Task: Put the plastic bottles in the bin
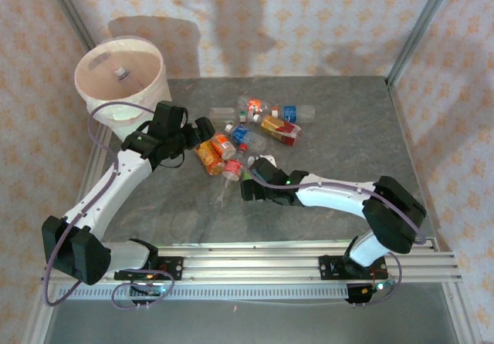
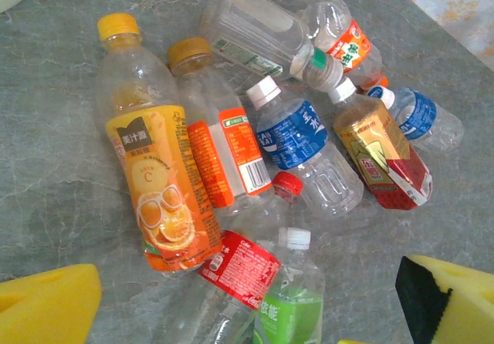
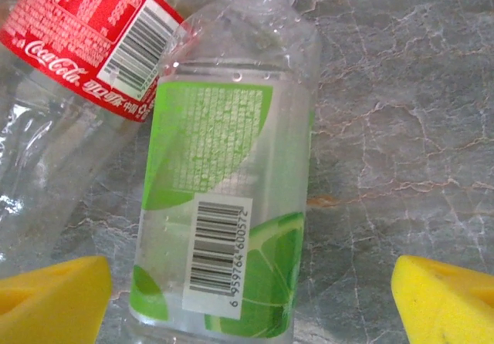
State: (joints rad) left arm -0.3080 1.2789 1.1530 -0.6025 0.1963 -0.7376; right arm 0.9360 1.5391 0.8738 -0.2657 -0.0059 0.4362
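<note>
Plastic bottles (image 1: 245, 134): clear, capped, lying on their sides in one loose cluster at mid-table (image 1: 347, 128) (labels red, orange, blue, green). Green-label bottle (image 3: 224, 228) touches red-label bottle (image 3: 85, 35) at the shoulder. Bin (image 1: 143, 59): white, pale-lined, upright, far-left corner.

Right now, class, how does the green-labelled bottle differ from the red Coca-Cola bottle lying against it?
Label: the green-labelled bottle wears lime green with a fruit picture; the red Coca-Cola bottle wears red with white lettering. Cap: the green-labelled bottle's is white, the Coca-Cola bottle's looks red. Pose: in the right wrist view the green-labelled bottle runs straight up, the Coca-Cola bottle slants. Both are clear and lying down.
</note>
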